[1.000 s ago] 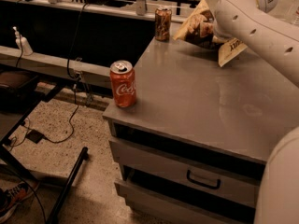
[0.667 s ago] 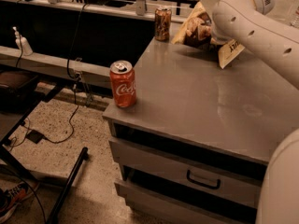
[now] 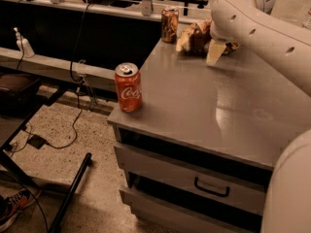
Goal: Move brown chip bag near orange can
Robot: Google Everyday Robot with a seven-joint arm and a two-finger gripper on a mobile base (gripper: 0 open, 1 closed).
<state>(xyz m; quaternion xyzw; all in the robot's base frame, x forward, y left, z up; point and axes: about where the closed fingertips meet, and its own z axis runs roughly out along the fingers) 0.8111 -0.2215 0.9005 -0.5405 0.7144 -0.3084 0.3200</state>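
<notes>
Brown chip bag (image 3: pixel 194 37) lies near orange can (image 3: pixel 169 24); our gripper (image 3: pixel 212 37) is over the bag, and we cannot tell its hold. We should draw back gently.

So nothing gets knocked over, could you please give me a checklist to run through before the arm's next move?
1. Placement: brown chip bag lies just right of orange can, apart: ok.
2. The orange can is upright: ok.
3. Hold on the bag: cannot tell; the tool is hidden behind the arm, at the bag.
4. The red cola can is away from the arm, at the near left corner of the cabinet: ok.
</notes>
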